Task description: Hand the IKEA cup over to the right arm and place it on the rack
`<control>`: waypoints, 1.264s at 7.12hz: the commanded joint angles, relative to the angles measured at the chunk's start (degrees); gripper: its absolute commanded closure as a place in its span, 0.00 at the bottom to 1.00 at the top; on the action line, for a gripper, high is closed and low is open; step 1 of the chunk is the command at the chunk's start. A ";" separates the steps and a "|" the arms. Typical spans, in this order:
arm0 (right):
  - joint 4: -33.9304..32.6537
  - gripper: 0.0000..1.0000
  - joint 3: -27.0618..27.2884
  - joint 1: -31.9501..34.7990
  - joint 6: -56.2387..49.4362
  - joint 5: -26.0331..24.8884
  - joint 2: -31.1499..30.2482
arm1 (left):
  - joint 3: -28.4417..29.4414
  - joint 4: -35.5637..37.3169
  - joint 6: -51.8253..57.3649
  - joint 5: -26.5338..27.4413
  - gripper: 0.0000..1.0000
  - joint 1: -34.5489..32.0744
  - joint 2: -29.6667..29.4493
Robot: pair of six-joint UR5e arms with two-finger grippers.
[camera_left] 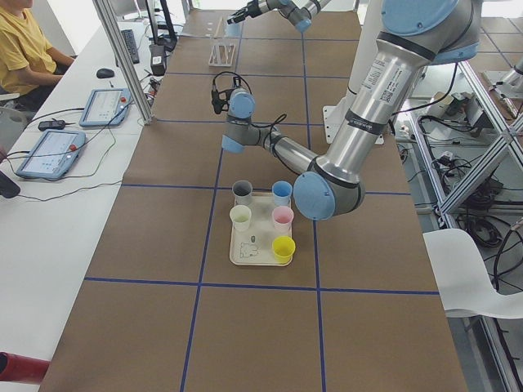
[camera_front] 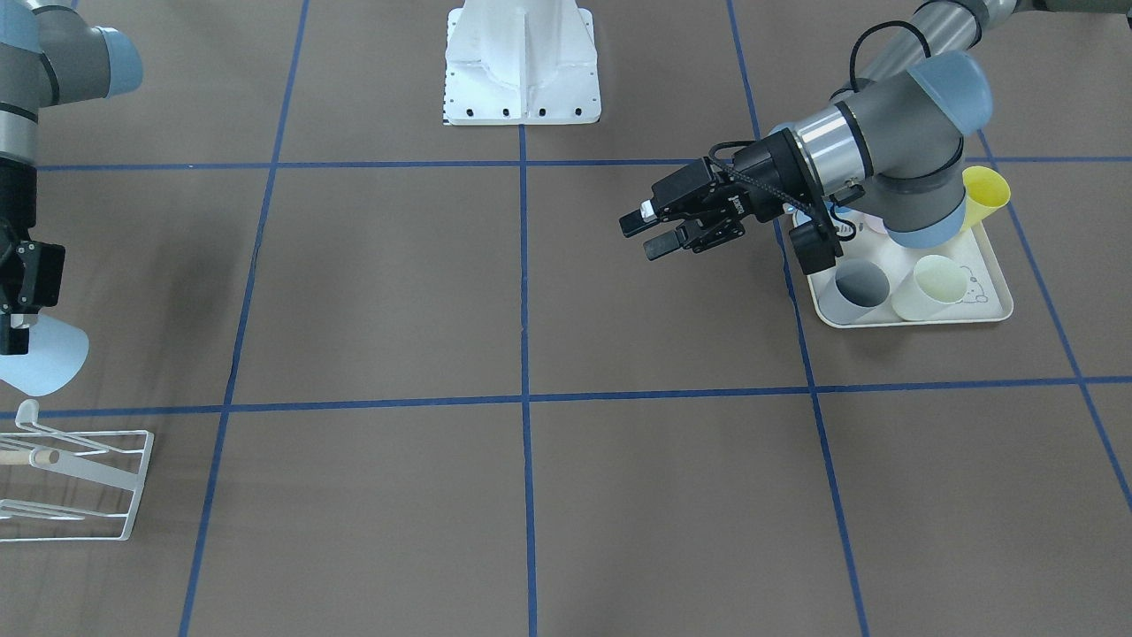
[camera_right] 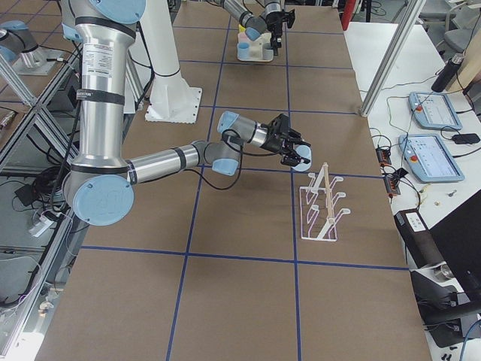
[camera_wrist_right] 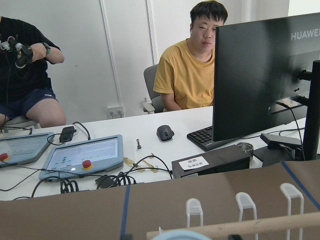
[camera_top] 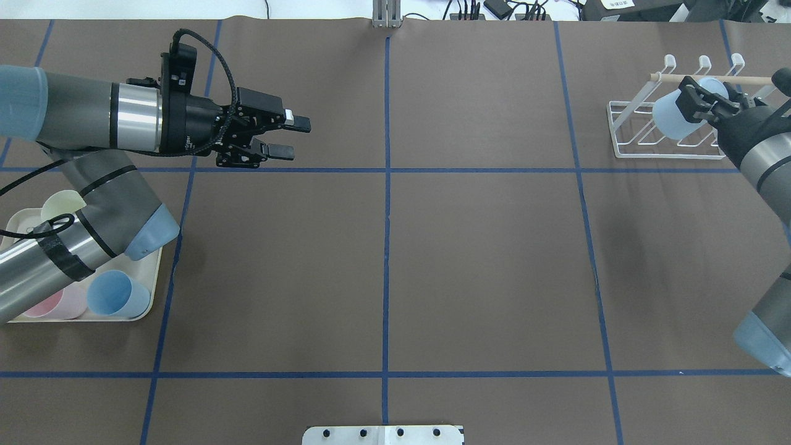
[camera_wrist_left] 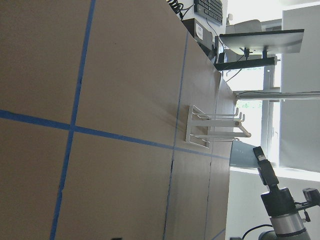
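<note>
Plainly, in the front-facing view, the right gripper is clamped on the pale blue cup. The cup is smooth, tapered plastic, with its wider end pointing away from the fingers. It hangs just on the robot's side of the white wire rack. The left gripper is well apart beside the cream tray, fingers spread and holding nothing.

From overhead, the cup overlaps the rack's thin prongs below the pale wooden dowel and is tilted rather than upright. I judge the coming move to be a short lowering onto a prong, so the cup's mouth must line up with that wire.

The right side view shows the cup near the rack's upper end, clear of the table.

The left wrist camera sees the rack far off, with the cup and the right gripper beside it.

The right wrist camera looks along the dowel and the rounded hook tips, and only the cup's rim peeks in at the bottom edge.
</note>
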 commanded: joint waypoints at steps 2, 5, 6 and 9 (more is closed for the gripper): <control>0.09 1.00 -1.57 0.64 -2.07 -0.09 -0.23 | -0.12 0.00 0.00 -0.02 0.24 0.00 0.06; 0.36 1.00 -4.22 0.55 -2.15 -0.18 0.74 | -0.04 -0.01 0.00 -0.02 0.23 0.00 -0.02; 0.53 1.00 -4.22 0.81 -2.24 -0.09 0.74 | -0.12 -0.09 0.00 -0.02 0.23 0.00 -0.02; 0.36 1.00 -4.74 1.60 -3.47 -0.18 1.09 | -0.12 -0.09 0.00 -0.02 0.24 0.00 -0.02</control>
